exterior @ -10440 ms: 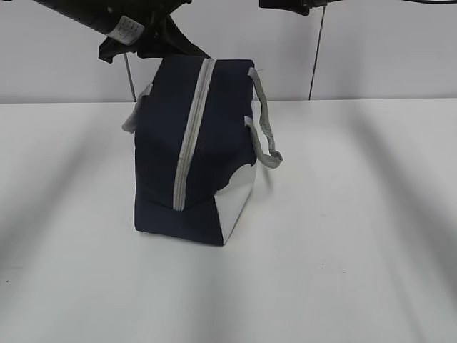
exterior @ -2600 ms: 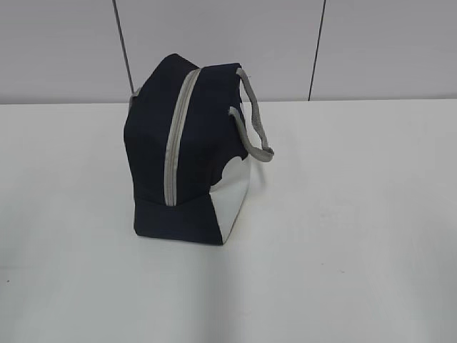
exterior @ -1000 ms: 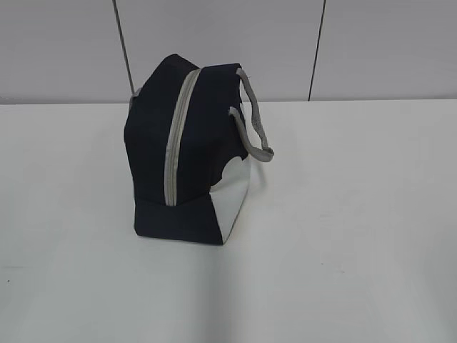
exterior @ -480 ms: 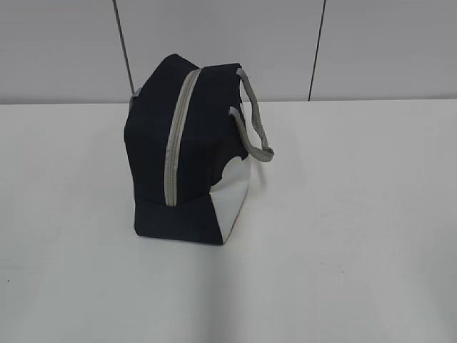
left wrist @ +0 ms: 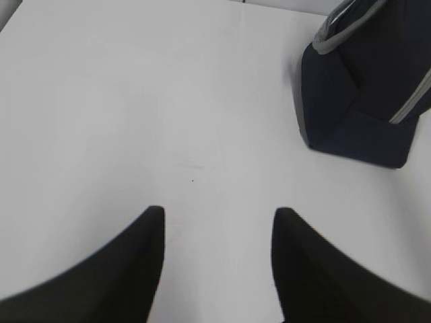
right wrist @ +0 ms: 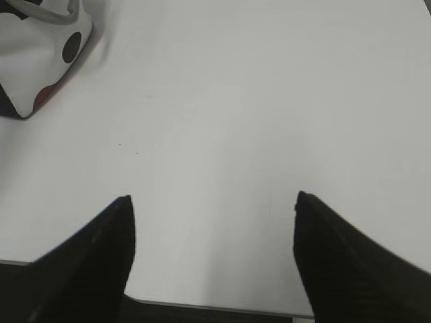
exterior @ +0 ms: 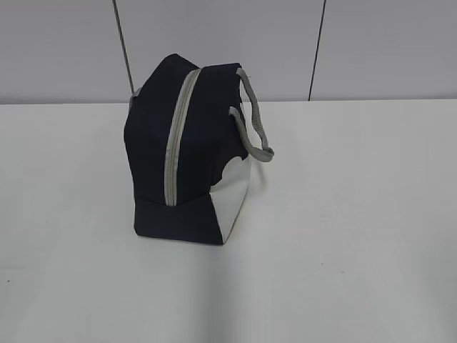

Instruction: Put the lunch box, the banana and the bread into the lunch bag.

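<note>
1. On the white table (exterior: 357, 250), left of centre in the exterior view, sits the lunch bag (exterior: 187, 153). That view shows no arm or gripper at all, just the bag and the wall panels behind it.
2. Left wrist view picks up what the exterior one misses: the left gripper (left wrist: 217, 219) with its two dark fingers spread apart over bare table, nothing between them. The bag is off in the top right corner of that view, well apart from the fingers.
3. Right wrist view gives the right gripper (right wrist: 213, 202), fingers spread even wider and also holding nothing. Only here do you see the bag's white side panel (right wrist: 37, 57) up close, with a dark round spot and a reddish patch on it. In the exterior view that panel just looks plain white.
4. Looks-wise, it's a boxy navy fabric bag with a white lower side. A grey zipper (exterior: 178, 136) is closed along the top and down the near end. A grey strap handle (exterior: 253, 121) flops over the right side.
5. It stands upright on its base. Its long axis runs from the near end toward the wall, angled slightly to the right.
</note>
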Robot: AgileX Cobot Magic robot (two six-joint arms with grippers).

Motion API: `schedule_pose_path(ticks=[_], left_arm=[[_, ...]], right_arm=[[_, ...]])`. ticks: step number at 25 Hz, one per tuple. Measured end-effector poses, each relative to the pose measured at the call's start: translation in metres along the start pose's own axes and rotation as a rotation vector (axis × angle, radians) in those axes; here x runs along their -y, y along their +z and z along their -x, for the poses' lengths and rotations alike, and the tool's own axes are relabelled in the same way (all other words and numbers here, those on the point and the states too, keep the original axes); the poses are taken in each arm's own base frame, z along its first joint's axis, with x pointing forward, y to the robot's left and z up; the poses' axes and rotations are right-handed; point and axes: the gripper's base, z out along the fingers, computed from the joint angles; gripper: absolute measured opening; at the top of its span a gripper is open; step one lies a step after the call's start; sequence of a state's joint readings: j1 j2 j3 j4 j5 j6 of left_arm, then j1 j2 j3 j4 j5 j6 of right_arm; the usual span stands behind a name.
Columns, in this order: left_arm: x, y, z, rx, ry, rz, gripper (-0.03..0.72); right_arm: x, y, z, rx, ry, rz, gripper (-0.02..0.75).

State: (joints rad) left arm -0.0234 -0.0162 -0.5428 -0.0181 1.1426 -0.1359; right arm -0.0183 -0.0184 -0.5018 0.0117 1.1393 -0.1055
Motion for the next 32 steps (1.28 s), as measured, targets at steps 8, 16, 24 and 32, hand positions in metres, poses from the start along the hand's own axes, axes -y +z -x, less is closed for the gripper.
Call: schedule_pose_path(ticks=[8, 16, 24, 32], left_arm=[[0.0007, 0.0026, -0.0004, 0.006, 0.037, -0.009, 0.370], [0.0008, 0.0043, -0.0007, 0.009, 0.039, -0.012, 0.370], [0.0008, 0.0043, -0.0008, 0.009, 0.040, -0.012, 0.370], [0.0011, 0.0043, -0.0007, 0.010, 0.038, -0.015, 0.370]], right_arm=[[0.0000, 0.0000, 0.0000, 0.000, 0.000, 0.000, 0.545], [0.0004, 0.0000, 0.0000, 0.000, 0.006, -0.004, 0.545], [0.0004, 0.0000, 0.0000, 0.000, 0.009, -0.004, 0.545], [0.0004, 0.0000, 0.0000, 0.000, 0.009, -0.004, 0.545]])
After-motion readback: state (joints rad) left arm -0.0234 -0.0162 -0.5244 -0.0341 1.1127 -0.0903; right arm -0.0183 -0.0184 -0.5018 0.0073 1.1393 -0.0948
